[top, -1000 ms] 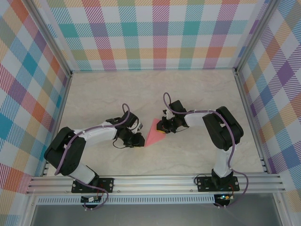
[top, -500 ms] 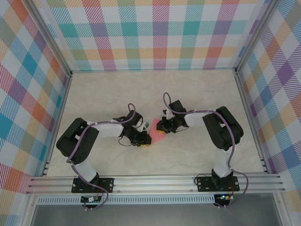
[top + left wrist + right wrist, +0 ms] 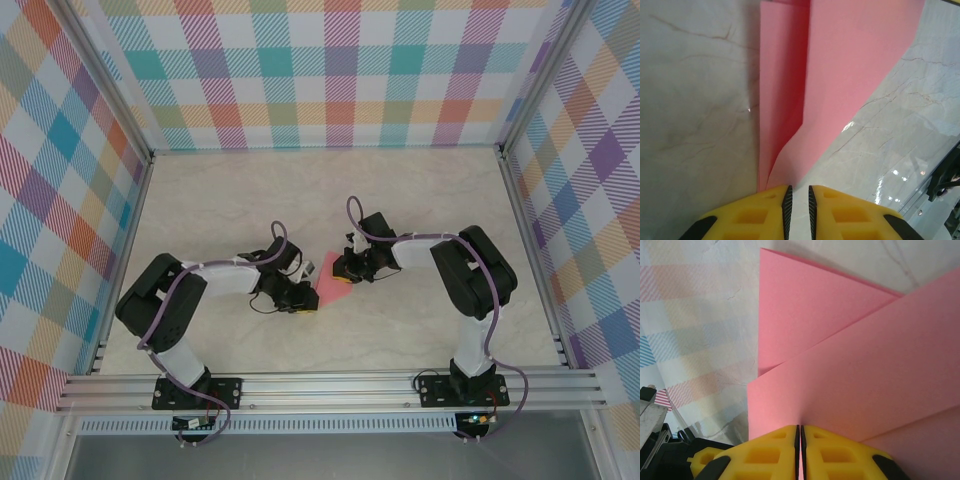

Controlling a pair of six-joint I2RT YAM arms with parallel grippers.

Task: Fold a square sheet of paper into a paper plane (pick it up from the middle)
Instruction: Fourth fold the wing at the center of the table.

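Observation:
The salmon-pink paper (image 3: 328, 288) lies creased into a narrow triangle on the marble table, between the two grippers. In the right wrist view its layered folds (image 3: 840, 365) rise out of my right gripper (image 3: 800, 437), whose jaws are shut on the paper's wide end (image 3: 343, 272). My left gripper (image 3: 307, 301) sits at the pointed near end. In the left wrist view the paper (image 3: 850, 75) shows a central valley, and its tip reaches the left finger (image 3: 765, 210). The left gripper (image 3: 799, 200) is narrowly open, with bare table in the gap.
Aluminium rails (image 3: 330, 382) run along the near edge, behind both arm bases. Checked walls (image 3: 330, 70) enclose the table on three sides. Bare marble (image 3: 250, 195) stretches behind the grippers.
My left gripper has swung right from beside the paper to its pointed near end, then eased back a little. The right gripper has kept its hold in place.

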